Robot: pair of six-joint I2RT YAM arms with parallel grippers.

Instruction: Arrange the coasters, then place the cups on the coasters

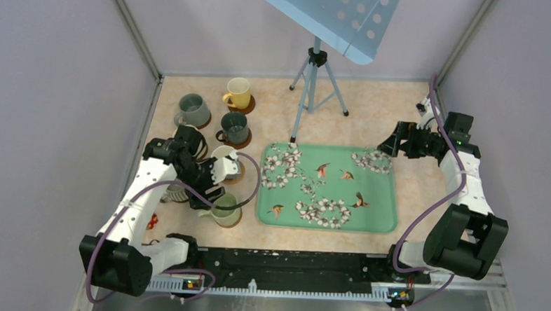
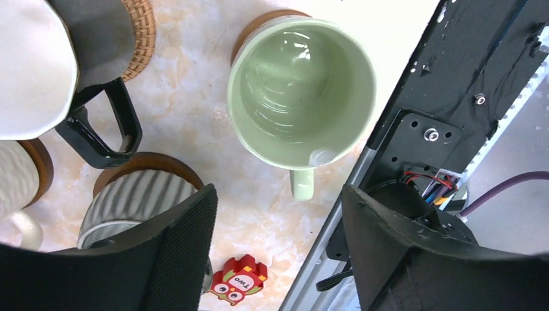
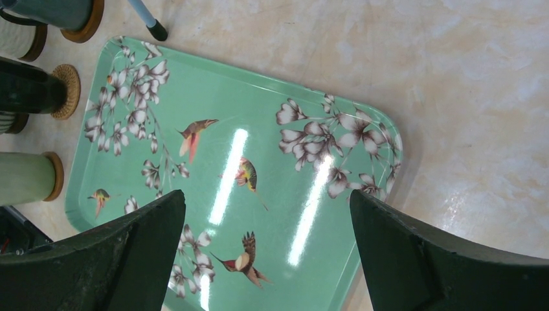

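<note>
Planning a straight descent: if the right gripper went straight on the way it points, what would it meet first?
Most likely the green floral tray: the open right gripper aims at its middle, with nothing visible in between. How far off the tray lies is unclear.

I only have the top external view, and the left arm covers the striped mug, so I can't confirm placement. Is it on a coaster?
Observer: Yes. The left wrist view shows the ribbed grey mug sitting on a brown coaster.
Operator: Is the left gripper holding anything?
Observer: No. The left gripper is open, its jaws apart with nothing between them.
Operator: What's the red thing by that arm?
Observer: A small red owl-shaped block marked "TWO", lying on the table.
</note>
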